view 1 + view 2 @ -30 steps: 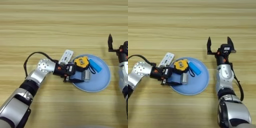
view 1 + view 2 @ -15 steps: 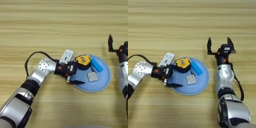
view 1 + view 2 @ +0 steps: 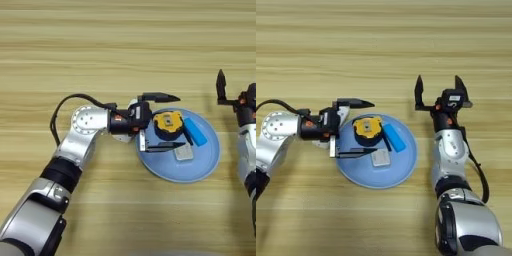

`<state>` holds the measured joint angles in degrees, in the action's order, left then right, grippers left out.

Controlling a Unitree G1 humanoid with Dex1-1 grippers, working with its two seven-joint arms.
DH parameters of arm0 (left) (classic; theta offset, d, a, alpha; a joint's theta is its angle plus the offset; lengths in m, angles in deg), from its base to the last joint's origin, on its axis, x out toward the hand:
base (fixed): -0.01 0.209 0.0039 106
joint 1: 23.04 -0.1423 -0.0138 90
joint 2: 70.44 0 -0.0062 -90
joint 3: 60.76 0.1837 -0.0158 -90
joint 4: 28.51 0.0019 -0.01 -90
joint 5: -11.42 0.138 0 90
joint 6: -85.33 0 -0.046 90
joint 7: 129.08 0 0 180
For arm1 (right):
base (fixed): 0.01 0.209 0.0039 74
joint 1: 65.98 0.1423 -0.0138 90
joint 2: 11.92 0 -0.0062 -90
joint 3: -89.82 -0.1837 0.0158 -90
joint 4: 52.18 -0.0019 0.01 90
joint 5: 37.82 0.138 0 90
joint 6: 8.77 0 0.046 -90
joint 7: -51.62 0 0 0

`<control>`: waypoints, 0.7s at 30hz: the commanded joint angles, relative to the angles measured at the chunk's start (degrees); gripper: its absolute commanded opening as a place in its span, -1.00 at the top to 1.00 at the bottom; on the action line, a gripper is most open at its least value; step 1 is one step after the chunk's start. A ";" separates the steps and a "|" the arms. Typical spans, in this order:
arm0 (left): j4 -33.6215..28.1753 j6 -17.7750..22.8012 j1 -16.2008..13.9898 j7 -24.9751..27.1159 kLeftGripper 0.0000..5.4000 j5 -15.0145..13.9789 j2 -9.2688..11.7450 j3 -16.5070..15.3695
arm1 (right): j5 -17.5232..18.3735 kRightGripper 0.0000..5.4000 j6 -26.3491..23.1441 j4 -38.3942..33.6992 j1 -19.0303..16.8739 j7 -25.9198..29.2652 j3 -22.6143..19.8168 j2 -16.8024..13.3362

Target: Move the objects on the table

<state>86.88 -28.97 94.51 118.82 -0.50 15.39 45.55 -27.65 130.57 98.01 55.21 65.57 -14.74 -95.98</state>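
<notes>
A round blue plate (image 3: pixel 200 172) lies on the wooden table (image 3: pixel 125 50). On it are a yellow-black tape measure (image 3: pixel 168 124), a blue bar (image 3: pixel 196 132) and a small grey block (image 3: pixel 183 152). My left gripper (image 3: pixel 180 121) is open at the plate's left edge. Its two black fingers straddle the tape measure, one beyond it and one on the near side, without closing on it. The white remote (image 3: pixel 133 104) lies mostly hidden under that gripper's wrist. My right gripper (image 3: pixel 439 90) stands open and empty to the right of the plate, fingers pointing away from me.
The left arm's black cable (image 3: pixel 65 107) loops over the table left of the plate. Bare wood stretches across the far half of the table and along the near edge.
My left gripper has opened wide over the plate and let go of the grey block, which now lies on the plate. The right arm has not moved.
</notes>
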 commanded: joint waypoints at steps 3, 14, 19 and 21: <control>-3.12 1.96 0.35 -3.25 -0.99 -3.99 -0.93 -3.93 | 0.33 -1.00 -0.40 0.50 1.23 0.40 -0.45 -0.30; 5.56 0.95 1.85 -12.15 -0.99 -5.54 -3.27 -11.64 | 0.53 -1.00 0.21 0.43 1.18 1.22 -0.65 -0.21; 18.79 -3.65 4.13 -22.07 -0.99 -1.54 -3.17 -15.30 | -0.09 -1.00 1.19 0.28 0.95 1.28 -0.36 -0.25; 25.12 -4.49 5.61 -26.51 -0.99 -0.62 -3.13 -17.01 | -0.74 -1.00 1.81 0.29 0.82 1.10 -0.02 -0.28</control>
<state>105.62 -32.29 97.77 96.76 -2.97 11.63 30.32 -27.60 131.20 98.35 55.23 66.91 -15.21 -96.07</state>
